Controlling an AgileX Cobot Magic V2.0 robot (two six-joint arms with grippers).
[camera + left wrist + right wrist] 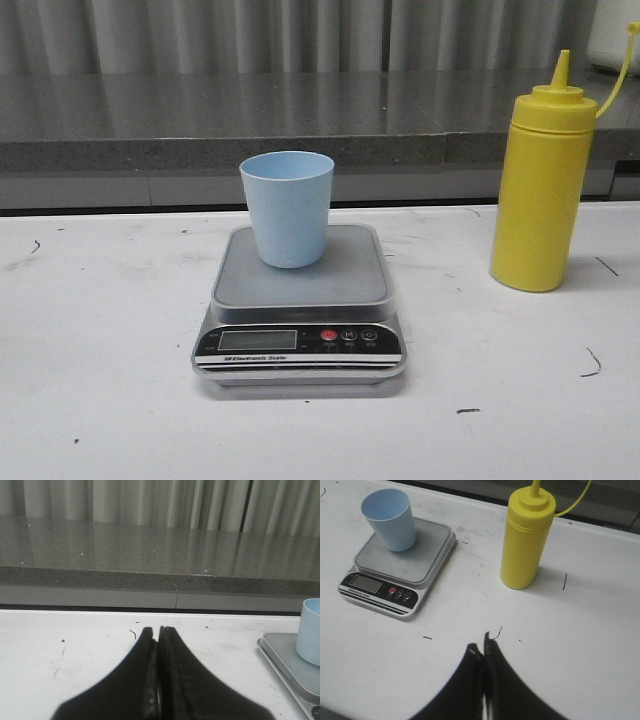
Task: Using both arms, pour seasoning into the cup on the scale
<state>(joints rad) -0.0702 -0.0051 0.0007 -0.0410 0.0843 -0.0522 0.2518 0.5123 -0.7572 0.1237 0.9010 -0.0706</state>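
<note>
Both the left claw (158, 630) and the right claw (483, 650) were clenched tight, fingers pressed together on nothing, hovering above the white tabletop (570, 645).

A white table (110, 390) carries everything here, its top scuffed and dotted with small dark marks and short scratches. The scale (300, 300) sits flat on it near the middle, black front panel facing the robot. The seasoning (541, 185) stands upright directly on the table well to the right of the scale, apart from it, with bare tabletop between them. Behind the table's far edge runs a grey speckled ledge (200, 125).
</note>
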